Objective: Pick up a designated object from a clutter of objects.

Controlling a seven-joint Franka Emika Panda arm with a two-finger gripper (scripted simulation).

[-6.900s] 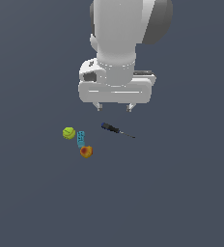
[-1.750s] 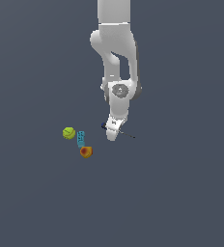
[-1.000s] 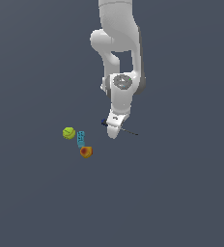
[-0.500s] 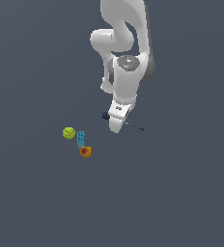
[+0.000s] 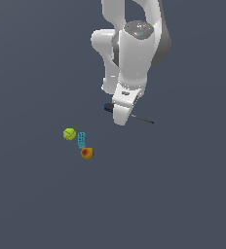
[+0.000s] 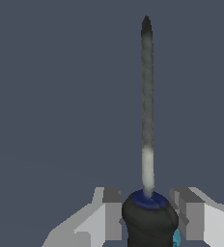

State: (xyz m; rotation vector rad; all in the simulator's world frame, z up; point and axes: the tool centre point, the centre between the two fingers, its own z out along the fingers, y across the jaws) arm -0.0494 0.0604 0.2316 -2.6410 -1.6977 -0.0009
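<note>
Exterior view: the big white robot arm (image 5: 132, 53) hangs over the flat grey worktop (image 5: 183, 194). Its gripper (image 5: 121, 116) is clamped on the slim screwdriver with a dark blue-black handle and a long thin dark metal shaft (image 5: 141, 118), a finger each side of the handle. Off to the exterior view's left sit a yellow-green ball (image 5: 69, 133), a small teal block (image 5: 81, 139) just beside it, and an orange-red round fruit (image 5: 87, 153).

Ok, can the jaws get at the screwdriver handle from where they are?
Probably yes: the gripper already straddles the screwdriver handle, one finger on each side, nothing between. Whether it is clamped is unclear.
</note>
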